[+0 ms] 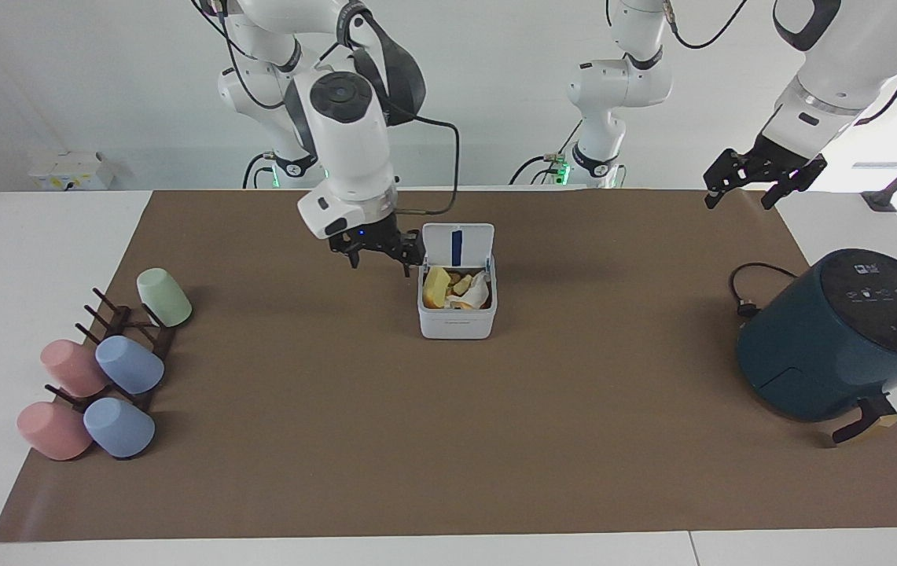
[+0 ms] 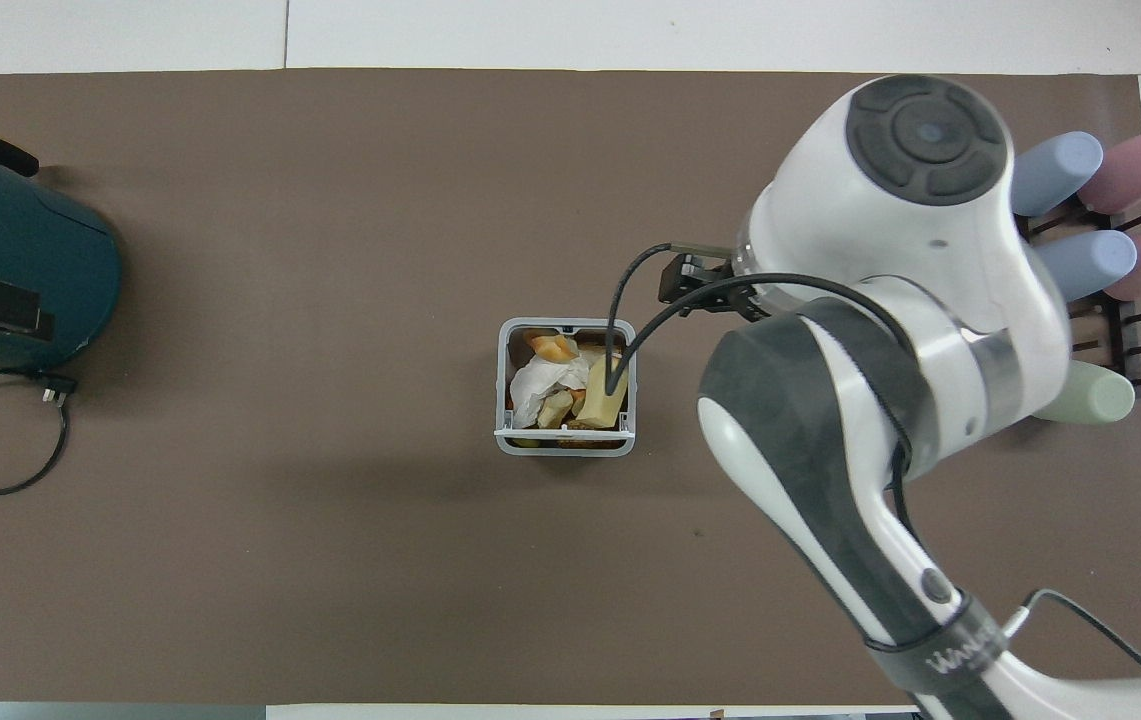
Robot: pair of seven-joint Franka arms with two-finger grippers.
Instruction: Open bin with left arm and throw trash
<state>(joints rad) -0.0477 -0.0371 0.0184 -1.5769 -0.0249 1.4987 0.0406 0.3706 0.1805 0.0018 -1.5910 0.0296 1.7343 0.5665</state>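
Observation:
The white bin (image 1: 456, 322) stands mid-mat with its lid (image 1: 457, 244) upright and open, blue strip showing. Inside lie the trash scraps: a yellow-orange block (image 1: 436, 287), a pale slice (image 1: 464, 284) and white paper (image 1: 479, 296). The overhead view shows the bin (image 2: 566, 447) with a yellow piece (image 2: 605, 395) in it. My right gripper (image 1: 377, 251) hangs open and empty just beside the bin, toward the right arm's end. My left gripper (image 1: 761, 187) waits, open and empty, raised over the mat's edge near the air fryer.
A dark-teal air fryer (image 1: 833, 338) with its cable (image 1: 747, 291) sits at the left arm's end, and also shows in the overhead view (image 2: 10, 270). A rack of pastel cups (image 1: 102, 369) lies at the right arm's end, partly covered by my right arm overhead (image 2: 1080, 270).

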